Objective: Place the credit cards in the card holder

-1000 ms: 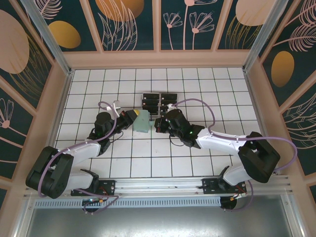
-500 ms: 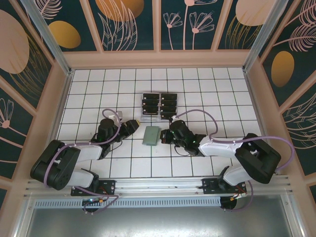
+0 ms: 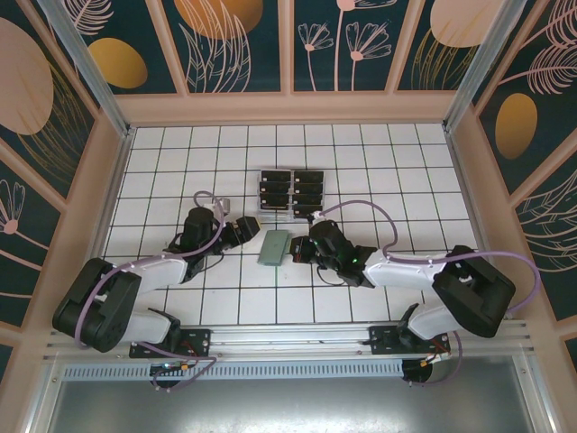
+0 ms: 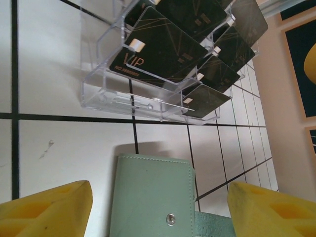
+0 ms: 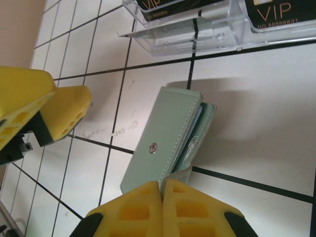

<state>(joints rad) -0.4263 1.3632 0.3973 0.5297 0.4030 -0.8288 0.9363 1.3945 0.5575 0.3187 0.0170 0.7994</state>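
One wallet held over counter | left hand, 9 o'clock, spread | right hand, 3 o'clock, pressed together

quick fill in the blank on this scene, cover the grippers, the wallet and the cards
1. The left gripper has its jaws ___ (open/shut).
2. The right gripper has its yellow pads pressed ___ (together/apart).
3. The card holder is held ___ the tiled table (over/under).
4. The credit cards in the clear rack are printed with the letters ___.

Missing words: open; together; over; VIP
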